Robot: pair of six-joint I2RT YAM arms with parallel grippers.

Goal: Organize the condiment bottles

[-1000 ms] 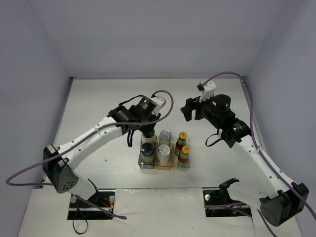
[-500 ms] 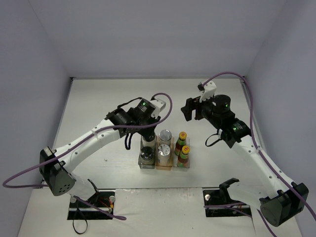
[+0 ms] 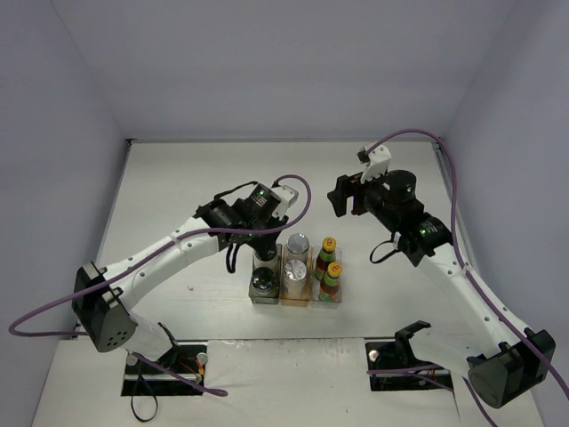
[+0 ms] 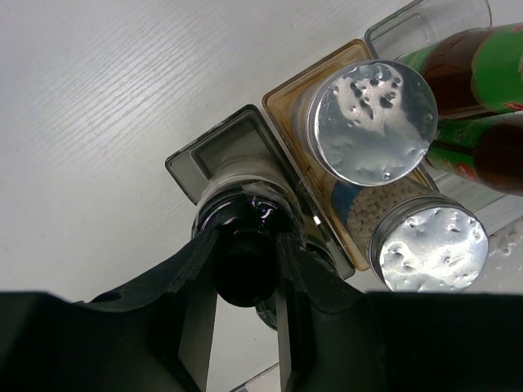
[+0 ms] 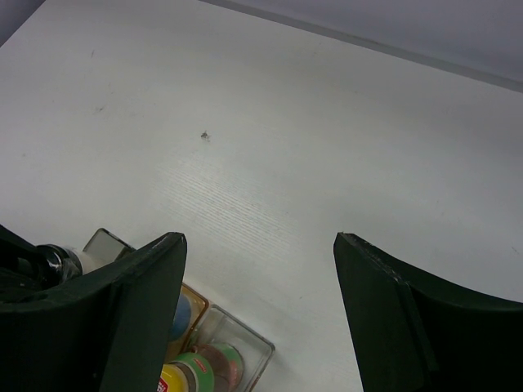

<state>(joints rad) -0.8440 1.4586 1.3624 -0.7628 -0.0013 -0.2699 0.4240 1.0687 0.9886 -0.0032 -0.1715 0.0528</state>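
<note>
My left gripper (image 3: 265, 252) is shut on the black cap of a pale bottle (image 4: 245, 265). Its body stands in the far end of the grey bin (image 4: 214, 151). A second black-capped bottle (image 3: 262, 283) stands in the near end of that bin. Two silver-capped bottles (image 4: 376, 122) (image 4: 429, 245) stand in the amber bin (image 3: 296, 294). Two dark bottles with red-green labels (image 3: 328, 250) (image 3: 334, 272) stand in the clear bin (image 3: 331, 299). My right gripper (image 3: 341, 197) is open and empty, held high behind and to the right of the bins (image 5: 237, 343).
The three bins stand side by side in the middle of the white table (image 3: 178, 196). Grey walls close off the left, back and right. Two black fixtures (image 3: 404, 351) sit at the near edge by the arm bases.
My left arm has shifted a little toward the near edge and lower, with the black-capped bottle in it sinking into the grey bin. The right arm has not moved.
</note>
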